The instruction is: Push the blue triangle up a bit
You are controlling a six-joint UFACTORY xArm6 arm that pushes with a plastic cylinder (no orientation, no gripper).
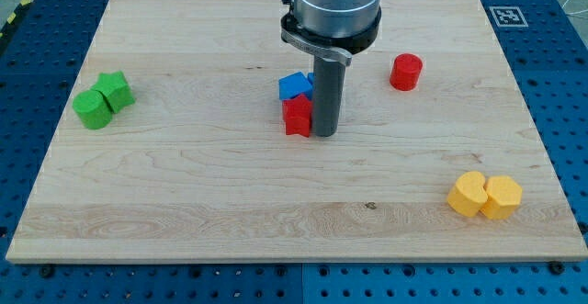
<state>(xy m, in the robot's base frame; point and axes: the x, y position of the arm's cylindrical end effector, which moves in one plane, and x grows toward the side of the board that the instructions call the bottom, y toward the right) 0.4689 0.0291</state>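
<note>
Blue triangle (pixel 294 85) sits near the centre of the pale wooden desk (pixel 184 185) (blue pegboard around it), touching the red block (pixel 298 116) at its 6 o'clock. No jaws here: my tip (pixel 324 134) rests at the red block's 3 o'clock.

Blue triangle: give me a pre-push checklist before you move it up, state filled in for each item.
1. My tip beside the target: ok, it sits just right of the red block.
2. My tip below the blue triangle for an upward push: not ok, the red block touches the triangle's lower edge.
3. Board above the triangle free of blocks: ok.
4. Red cylinder out of the path: ok, well to the view's right.
5. Contact between rod and triangle: cannot tell, the rod hides its right edge.
</note>
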